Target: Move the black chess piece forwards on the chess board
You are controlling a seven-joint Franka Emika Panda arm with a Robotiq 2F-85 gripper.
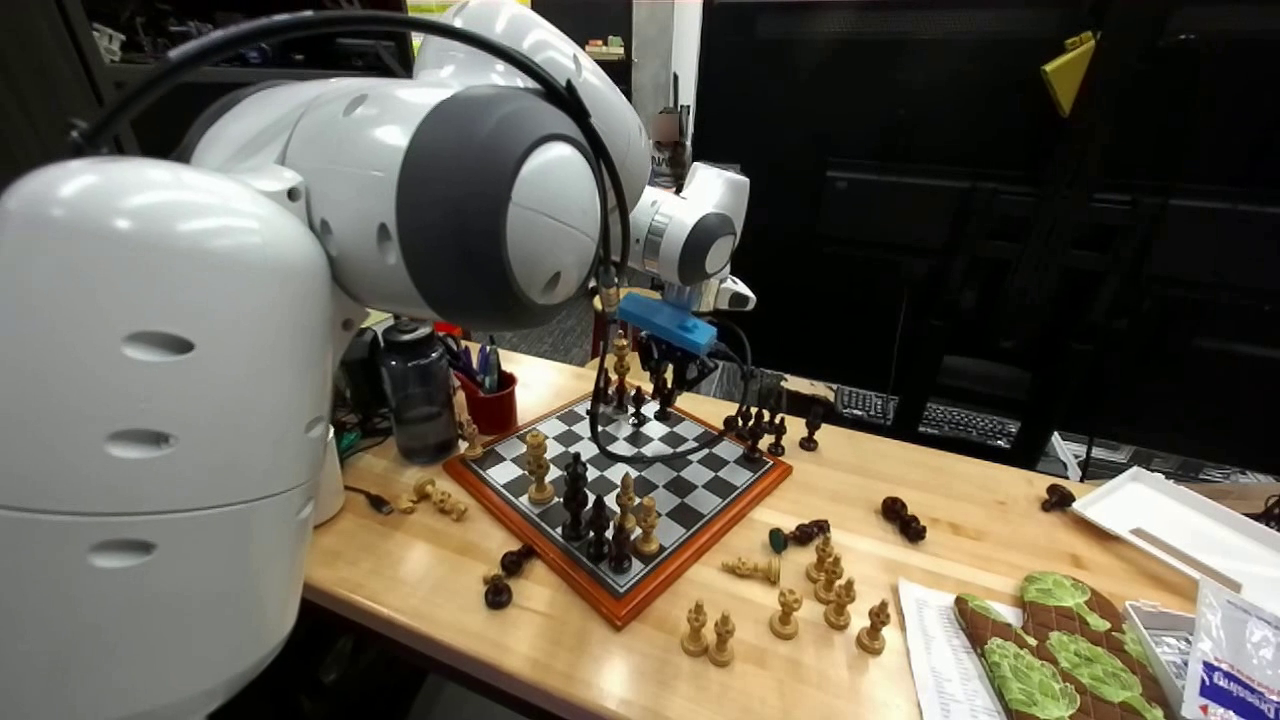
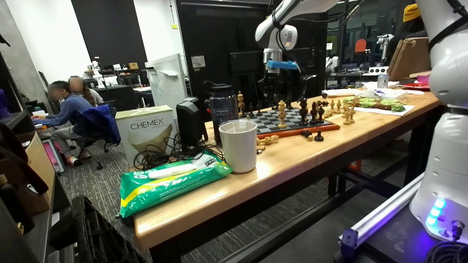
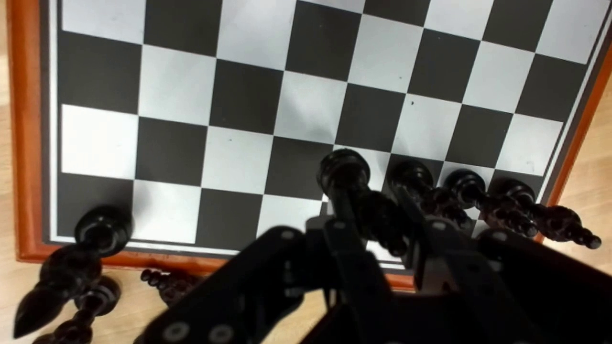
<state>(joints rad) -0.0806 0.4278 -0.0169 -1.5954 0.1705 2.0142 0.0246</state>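
Claw (image 3: 373, 197) pinched black piece (image 3: 344, 168), axis near upright, by edge of board (image 3: 27, 143); forward likely meant toward board's middle.

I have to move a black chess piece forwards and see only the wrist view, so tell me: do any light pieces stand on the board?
Observer: Yes, in an exterior view light pieces stand on the board.
Operator: Does anything tall stand just off it?
Observer: A water bottle, upright near one corner of the board in both exterior views.
Operator: Any toppled pieces off the board?
Observer: Yes, a toppled light piece lies on the table in an exterior view.
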